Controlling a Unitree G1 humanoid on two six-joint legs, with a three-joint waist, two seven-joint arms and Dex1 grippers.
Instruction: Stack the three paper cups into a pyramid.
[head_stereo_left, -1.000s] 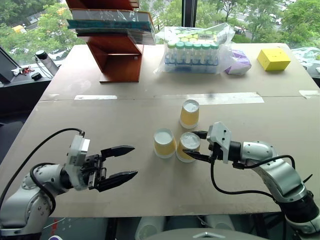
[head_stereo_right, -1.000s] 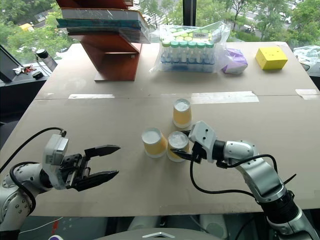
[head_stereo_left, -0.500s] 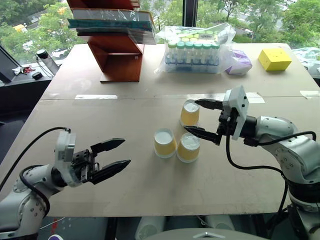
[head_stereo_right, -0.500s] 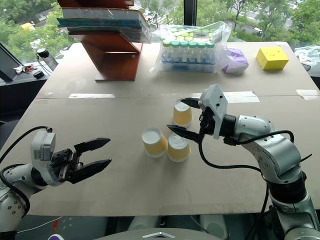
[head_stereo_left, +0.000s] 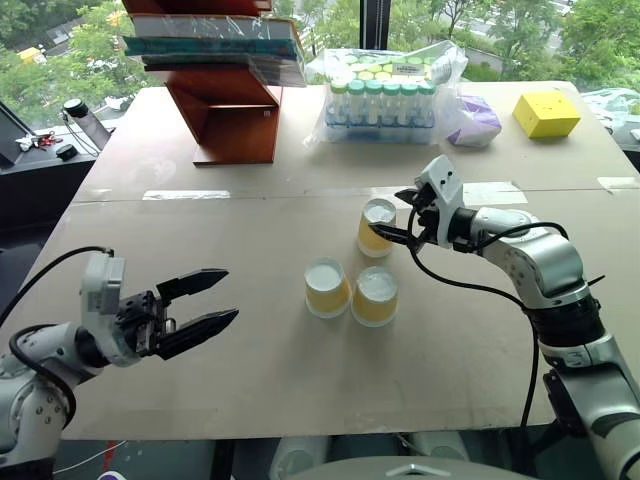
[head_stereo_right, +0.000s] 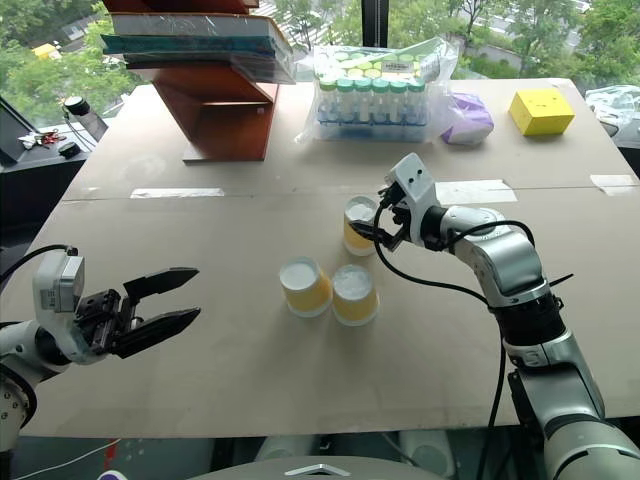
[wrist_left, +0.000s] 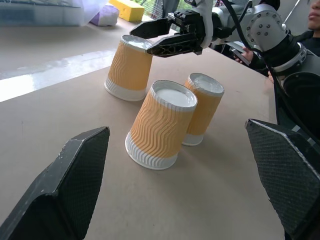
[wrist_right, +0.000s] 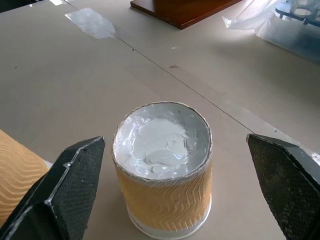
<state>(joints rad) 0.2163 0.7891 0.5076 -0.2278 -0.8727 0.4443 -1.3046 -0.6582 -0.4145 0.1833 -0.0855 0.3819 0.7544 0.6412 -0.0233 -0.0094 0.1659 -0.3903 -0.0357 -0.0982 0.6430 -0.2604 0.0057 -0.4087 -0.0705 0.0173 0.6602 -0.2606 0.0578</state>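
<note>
Where windows show trees, tan table (head_stereo_left: 250, 380)

Right claw (head_stereo_right: 378, 216) covers part of the far cup (head_stereo_right: 359, 226), so contact can't be judged. A neighbouring cup (wrist_right: 17, 172) is cut off at the right wrist view's edge. Bottle labels (head_stereo_left: 385, 105) too small to read.

Bright, even daylight comes from the windows (head_stereo_left: 480, 30) behind the bench (head_stereo_left: 250, 380). Shadows are soft and short. Pale glare streaks lie on the strips of tape (head_stereo_left: 190, 194) across the bench. The head views are sharp. In the wrist views, the near tool fingers (wrist_left: 70, 190) look large and slightly soft.
</note>
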